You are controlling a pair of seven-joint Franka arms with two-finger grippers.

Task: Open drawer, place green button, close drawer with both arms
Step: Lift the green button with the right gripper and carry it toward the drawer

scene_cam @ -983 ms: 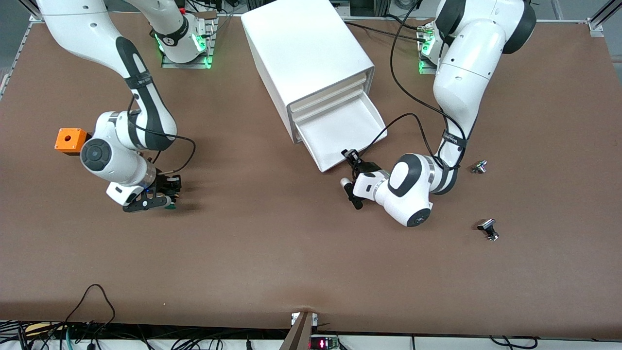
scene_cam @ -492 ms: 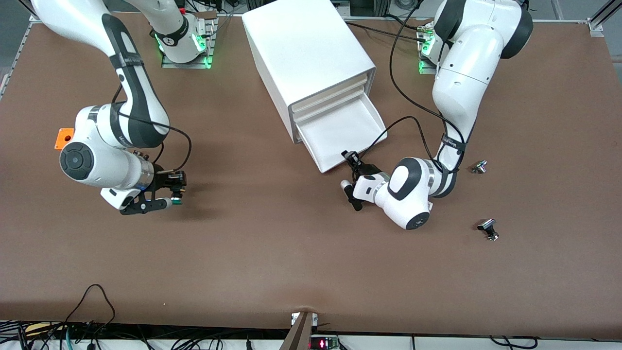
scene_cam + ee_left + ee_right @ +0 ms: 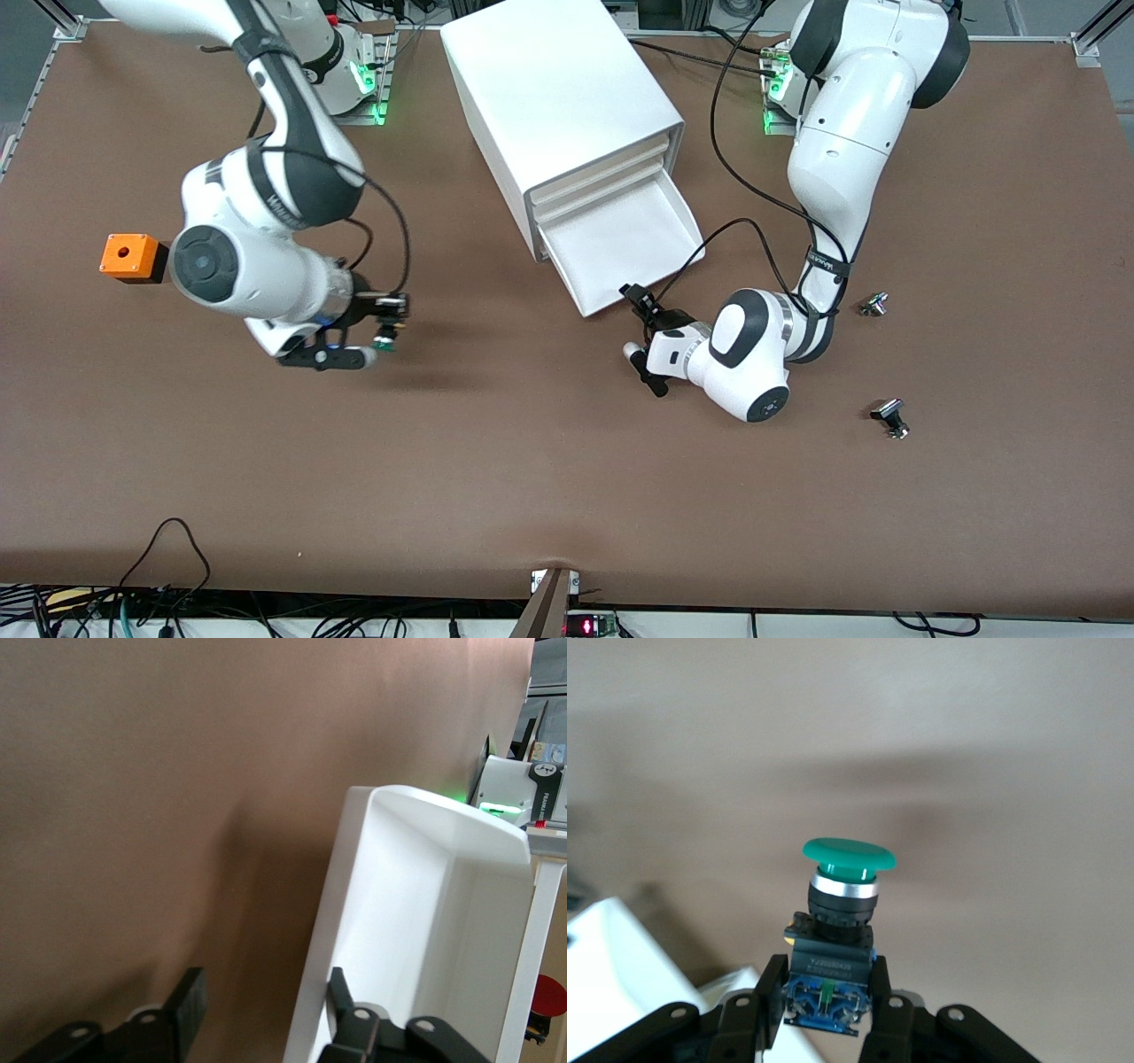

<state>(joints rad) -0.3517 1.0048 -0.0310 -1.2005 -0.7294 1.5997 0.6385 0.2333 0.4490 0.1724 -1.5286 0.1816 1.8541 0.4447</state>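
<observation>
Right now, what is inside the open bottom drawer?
The drawer shows only its bare white floor. Its back part is hidden under the cabinet.

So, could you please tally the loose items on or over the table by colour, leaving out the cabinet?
Green-capped button, held in the right hand over the table: 1
Black-and-silver buttons: 2
Orange box: 1
Total: 4

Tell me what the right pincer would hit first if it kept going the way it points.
Probably the table top: the right pincer, holding the button, points almost straight down, over bare table. The drawer lies farther from the camera than that line, though depth is unclear.
</observation>
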